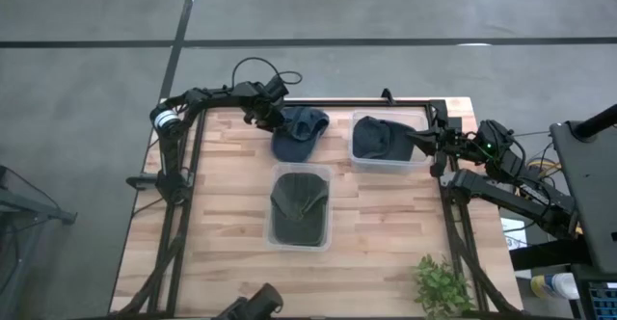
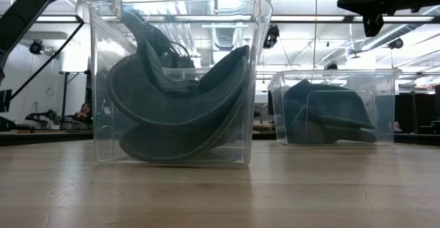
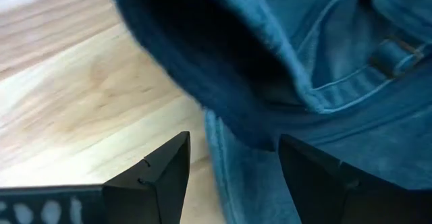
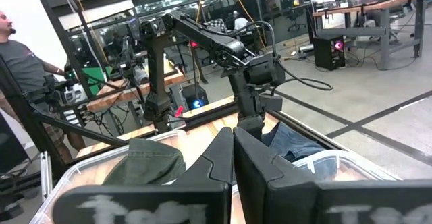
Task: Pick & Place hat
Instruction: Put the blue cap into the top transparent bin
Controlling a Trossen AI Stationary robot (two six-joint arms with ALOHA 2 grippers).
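Even overhead lighting, soft shadows; ceiling strips glare through the clear bin (image 2: pixel 172 77); the blue hat (image 3: pixel 304 69) is blurred.

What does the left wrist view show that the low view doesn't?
Only the left wrist view: the loose blue hat on the bare table, with the left gripper open at its edge. Only the low view: the near bin with a dark hat, and the far bin. Both share the wooden tabletop.

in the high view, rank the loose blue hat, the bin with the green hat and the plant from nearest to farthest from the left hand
1. Loose blue hat, right beside the left hand at the table's far edge.
2. Bin with the green hat, mid-table.
3. Plant, near right corner.
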